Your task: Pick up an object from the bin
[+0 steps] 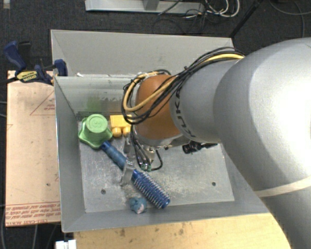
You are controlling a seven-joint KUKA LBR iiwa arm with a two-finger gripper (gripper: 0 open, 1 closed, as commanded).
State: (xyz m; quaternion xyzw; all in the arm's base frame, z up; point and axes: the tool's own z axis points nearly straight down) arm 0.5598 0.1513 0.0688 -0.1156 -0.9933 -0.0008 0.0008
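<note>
A blue hairbrush (150,189) lies slantwise on the bin floor, its handle pointing up-left toward a green round cap-shaped thing (95,130) and its bristled head at the front middle. My gripper (128,166) comes down right at the brush, about where the handle meets the head. A yellow block (119,122) sits just behind the gripper, next to the green thing and partly hidden by the arm. A small blue-grey lump (136,206) lies by the front wall, just left of the brush head.
The arm with its orange cover and cables hangs over the bin's middle and right, hiding what lies beneath it. The bin's left wall stands close to the green thing. Bare scuffed floor shows at the front left and front right.
</note>
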